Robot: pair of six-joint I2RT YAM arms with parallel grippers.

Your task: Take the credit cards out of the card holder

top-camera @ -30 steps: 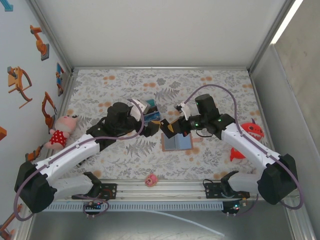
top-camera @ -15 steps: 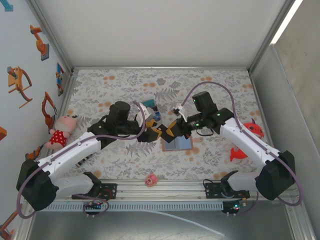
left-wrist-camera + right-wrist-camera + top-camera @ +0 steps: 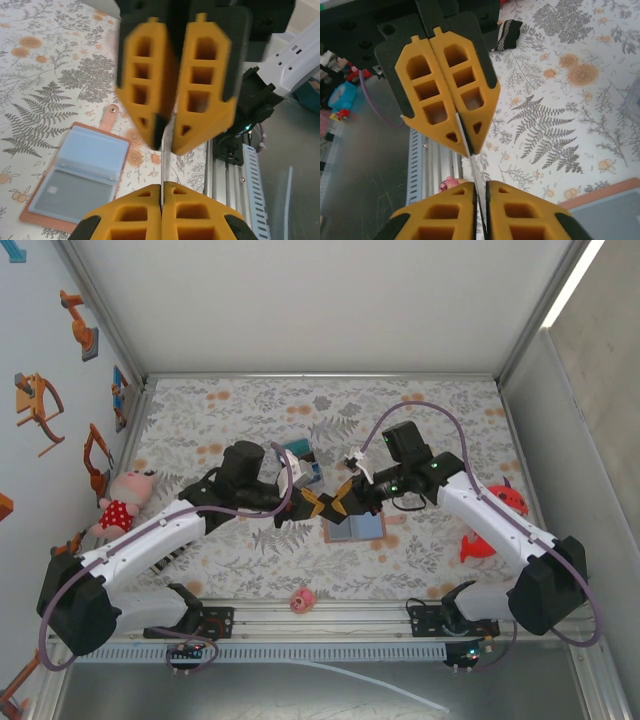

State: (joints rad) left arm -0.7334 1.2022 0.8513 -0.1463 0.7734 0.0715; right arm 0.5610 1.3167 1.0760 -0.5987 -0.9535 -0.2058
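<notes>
Site: floral-print table cloth point(image 3: 420, 430); both arms are reached inward and met near its middle.
Left gripper point(image 3: 161, 186): clenched on the credit card point(image 3: 162, 167). No gap is seen between the pads, and the card is seen edge-on as a thin pale line.
Right gripper point(image 3: 167, 142): set tip to tip against the left one. Its fingers are parted by a narrow gap, and the card's far edge runs into that gap. Whether the pads touch the card cannot be told.
Credit card: held up off the cloth, bridged between the two sets of fingertips, just beside the card holder's left edge in the top view.
Card holder point(image 3: 75, 185): laid open and flat on the cloth. The pale blue-grey pockets are turned up, with the tan rim and snap tab showing. A grey card is seen in one pocket.
Pink toy point(image 3: 301, 599): noted at the near table edge, well apart.
</notes>
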